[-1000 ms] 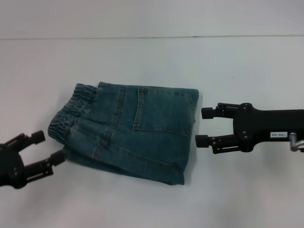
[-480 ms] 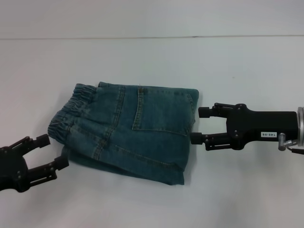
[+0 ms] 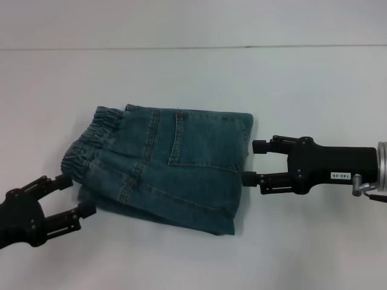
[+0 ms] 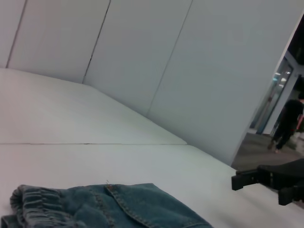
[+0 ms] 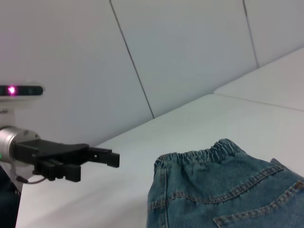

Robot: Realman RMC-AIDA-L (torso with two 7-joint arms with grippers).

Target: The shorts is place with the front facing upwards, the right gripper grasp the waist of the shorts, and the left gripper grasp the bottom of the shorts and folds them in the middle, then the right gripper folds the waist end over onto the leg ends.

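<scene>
The denim shorts [image 3: 169, 166] lie folded on the white table [image 3: 193, 78], patch pocket up. The gathered waist [image 3: 91, 142] points left and a straight stitched edge [image 3: 248, 139] points right. My right gripper [image 3: 251, 162], with the white label, is open at that right edge, its lower fingertip hovering well above the cloth's height. At the lower left my left gripper [image 3: 77, 195] is open, just off the waist corner. The left wrist view shows the shorts [image 4: 109, 209] and, farther off, the right gripper [image 4: 266, 183]. In the right wrist view, the left gripper [image 5: 71, 159] hangs beyond the waist [image 5: 199, 156].
A seam line [image 3: 193, 47] crosses the table behind the shorts. Pale wall panels [image 4: 142, 57] stand beyond the table. A person [image 4: 285, 123] stands far off in a doorway.
My right gripper has slid left until its fingertips hover near the shorts' right edge. The left gripper has shifted right, closer to the waist corner. The shorts have not moved.
</scene>
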